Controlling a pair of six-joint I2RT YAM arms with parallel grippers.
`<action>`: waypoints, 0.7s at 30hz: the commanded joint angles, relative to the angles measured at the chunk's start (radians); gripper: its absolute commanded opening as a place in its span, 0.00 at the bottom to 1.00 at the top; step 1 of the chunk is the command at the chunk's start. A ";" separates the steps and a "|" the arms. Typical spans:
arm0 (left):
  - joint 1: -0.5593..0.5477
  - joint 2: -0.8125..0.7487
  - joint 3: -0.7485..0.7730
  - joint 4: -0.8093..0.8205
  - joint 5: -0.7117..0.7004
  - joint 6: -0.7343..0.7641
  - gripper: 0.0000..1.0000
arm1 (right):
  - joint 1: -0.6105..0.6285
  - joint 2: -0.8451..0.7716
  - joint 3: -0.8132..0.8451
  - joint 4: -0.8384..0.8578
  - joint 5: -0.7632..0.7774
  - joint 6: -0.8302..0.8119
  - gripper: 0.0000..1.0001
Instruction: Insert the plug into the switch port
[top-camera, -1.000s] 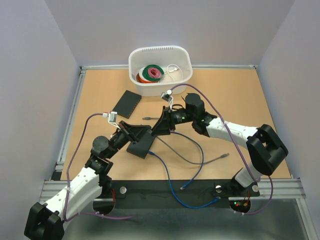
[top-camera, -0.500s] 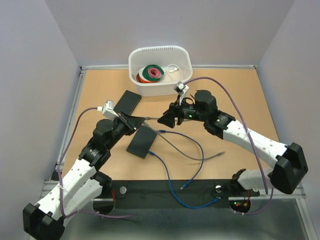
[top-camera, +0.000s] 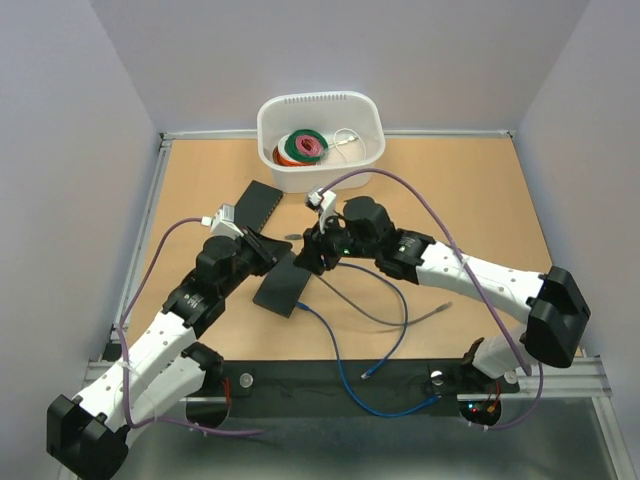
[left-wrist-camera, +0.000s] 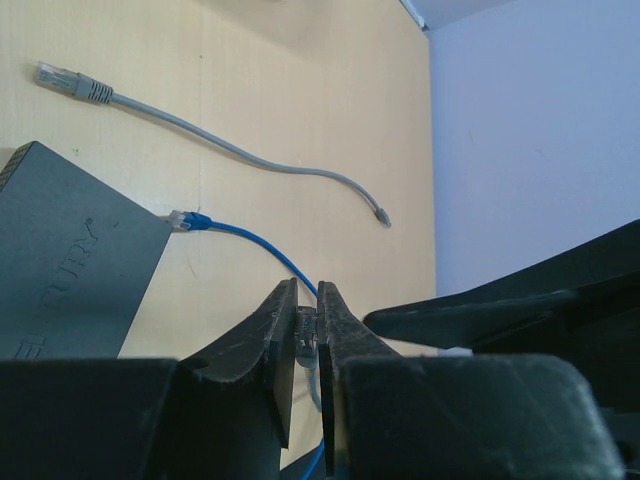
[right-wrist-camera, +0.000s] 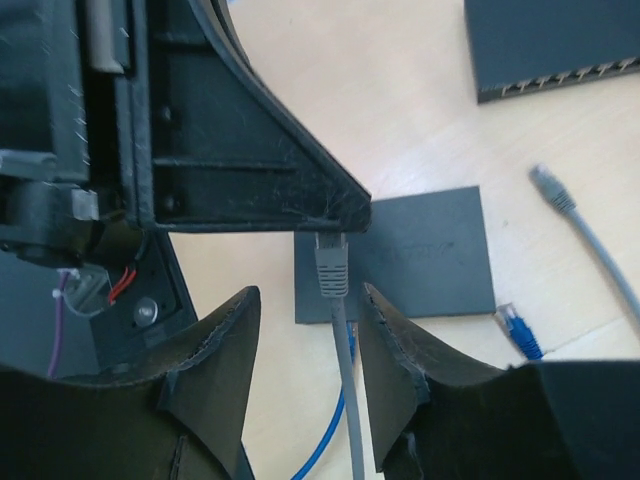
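At the near table edge the blue cable (top-camera: 340, 372) loops over the dark strip. From the corners there the two arms lean inward. The left arm stretches up from the near-left. The right arm runs low from the near-right and bends leftward. The left gripper (top-camera: 270, 250) and right gripper (top-camera: 312, 254) stand tip to tip, just past the far end of the switch (top-camera: 281, 286). From overhead, what lies between them cannot be made out, but the wrist cameras show it. The left wrist view shows its own jaws clenched on the grey plug (left-wrist-camera: 307, 336), with the cable dropping out beneath them, and a blue plug (left-wrist-camera: 180, 220) right at the switch's corner. The right wrist view shows that grey plug hanging from the left gripper's tip over the switch's edge, not in any port. The right fingers (right-wrist-camera: 215, 370) are released, one on each side of its cable. Farther out lies a loose grey cable (left-wrist-camera: 250, 160). Beyond it is a second switch (top-camera: 255, 207), whose port row the right wrist view shows. The white bin (top-camera: 300, 175) holding tape rolls (top-camera: 303, 147) sits at the far edge.
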 joint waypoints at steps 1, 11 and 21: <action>-0.006 -0.011 0.045 0.019 -0.012 0.001 0.00 | 0.021 0.022 0.053 -0.008 0.046 -0.027 0.49; -0.014 -0.011 0.042 0.028 -0.004 -0.002 0.00 | 0.024 0.045 0.064 -0.008 0.060 -0.033 0.45; -0.018 -0.011 0.045 0.042 0.000 -0.004 0.00 | 0.027 0.071 0.086 -0.008 0.069 -0.033 0.40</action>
